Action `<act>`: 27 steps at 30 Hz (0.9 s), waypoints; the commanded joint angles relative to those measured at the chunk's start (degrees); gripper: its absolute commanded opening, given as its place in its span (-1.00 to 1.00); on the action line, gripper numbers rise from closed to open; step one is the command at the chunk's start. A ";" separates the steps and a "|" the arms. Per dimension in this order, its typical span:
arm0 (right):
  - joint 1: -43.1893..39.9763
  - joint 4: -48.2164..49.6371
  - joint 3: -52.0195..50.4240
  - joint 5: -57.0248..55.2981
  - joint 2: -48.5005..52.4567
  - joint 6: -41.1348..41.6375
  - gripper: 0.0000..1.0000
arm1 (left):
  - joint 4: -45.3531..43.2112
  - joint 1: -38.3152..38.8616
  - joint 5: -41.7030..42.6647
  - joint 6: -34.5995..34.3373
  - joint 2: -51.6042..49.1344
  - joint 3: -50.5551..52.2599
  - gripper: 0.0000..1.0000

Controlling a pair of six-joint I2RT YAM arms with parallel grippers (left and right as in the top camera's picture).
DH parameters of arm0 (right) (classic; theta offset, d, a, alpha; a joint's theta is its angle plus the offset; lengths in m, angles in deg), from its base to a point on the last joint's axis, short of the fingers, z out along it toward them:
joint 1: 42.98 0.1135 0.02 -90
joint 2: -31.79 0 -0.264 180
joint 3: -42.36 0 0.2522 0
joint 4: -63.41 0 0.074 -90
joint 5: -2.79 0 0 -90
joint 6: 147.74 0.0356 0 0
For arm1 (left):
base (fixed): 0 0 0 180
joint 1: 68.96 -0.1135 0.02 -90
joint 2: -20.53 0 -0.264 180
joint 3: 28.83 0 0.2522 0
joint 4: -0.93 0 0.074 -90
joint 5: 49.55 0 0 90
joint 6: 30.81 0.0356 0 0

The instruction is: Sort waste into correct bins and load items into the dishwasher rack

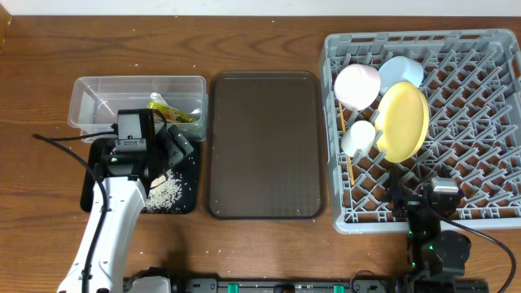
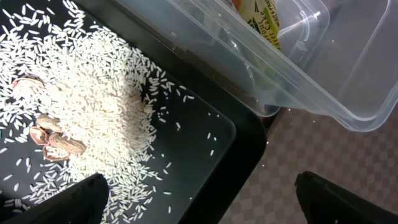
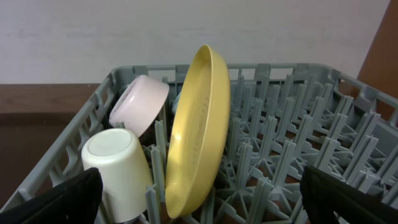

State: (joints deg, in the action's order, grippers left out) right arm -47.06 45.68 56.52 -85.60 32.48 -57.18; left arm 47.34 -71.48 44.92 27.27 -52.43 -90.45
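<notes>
We see left hand (image 2: 205,202) gaping wide, empty, over pale rice grains (image 2: 93,112) in glossy black tray (image 2: 205,130); right hand (image 3: 202,199) likewise, facing round yellow plate (image 3: 196,137) upright in grey pegged rack (image 3: 280,124). We'd lift both straight up, missing clear plastic tub (image 2: 323,81).

The big grey rack (image 1: 488,37) sits at the right of the table. A yellow plate (image 1: 402,120) stands on edge among its pegs. Left of the plate, a white bowl (image 1: 357,85) and a light blue bowl (image 1: 400,72) lean on their sides, with a small white cup (image 1: 358,137) upside down in front of them. Thin chopsticks (image 1: 349,167) lie along the rack's left side. On the far left, a clear tub (image 1: 89,102) holds the green-and-orange wrapper (image 1: 171,110). Just beside it, rice grains (image 2: 93,112) are heaped in the black tray (image 1: 183,191).
</notes>
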 commanded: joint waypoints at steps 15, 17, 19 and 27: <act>5.01 -0.22 -0.11 0.15 -0.42 -1.05 0.98 | 0.04 -0.20 -0.68 -0.07 0.37 0.28 0.98; 5.07 -0.22 -0.11 0.15 -0.42 -1.05 0.99 | 0.02 -0.20 -0.68 -0.07 0.37 0.28 0.98; 5.07 -0.22 -0.11 0.15 -0.42 -1.07 0.99 | 0.02 -0.20 -0.68 -0.07 0.37 0.28 0.98; 5.07 -0.20 -0.11 0.15 -0.42 -1.05 0.99 | 0.24 0.07 -0.66 -0.09 -0.68 0.28 0.98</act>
State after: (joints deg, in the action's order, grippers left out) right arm -42.54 45.68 56.52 -85.51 32.48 -57.23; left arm 47.36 -71.48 44.92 27.27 -52.43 -90.45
